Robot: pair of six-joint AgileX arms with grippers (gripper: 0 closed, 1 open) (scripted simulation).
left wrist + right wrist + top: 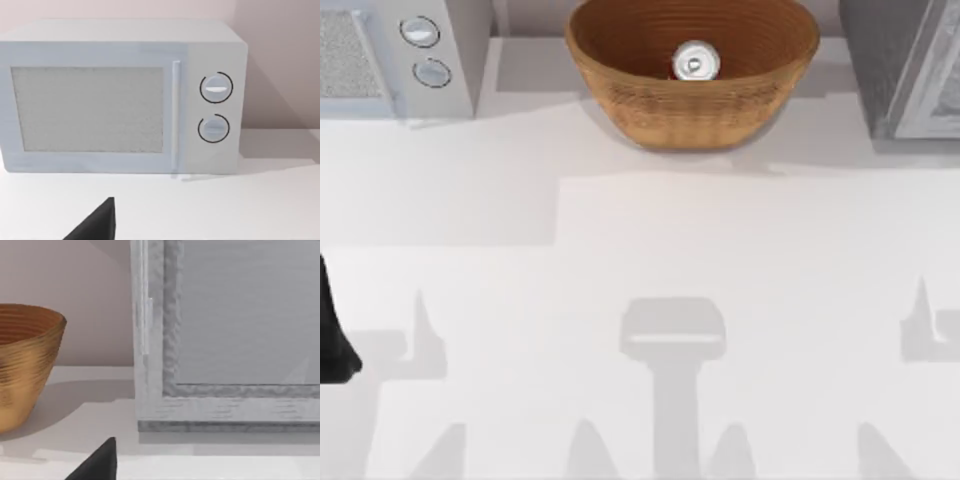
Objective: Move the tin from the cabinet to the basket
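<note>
The tin (695, 63), a small can with a shiny silver top, stands upright inside the brown wicker basket (620, 95) at the back middle of the table. The grey cabinet (905, 70) stands at the back right, and the right wrist view shows its framed front (225, 340) beside the basket's side (25, 365). A dark part of my left arm (332, 335) sits at the table's left edge, far from the basket. A black tip of my left gripper (97, 225) points toward the microwave. A black tip of my right gripper (97, 462) shows low before the cabinet.
A white microwave (380, 50) with two round silver dials (420, 32) stands at the back left; the left wrist view faces its door (87, 107). The white tabletop (650, 250) spreads wide in front of the basket.
</note>
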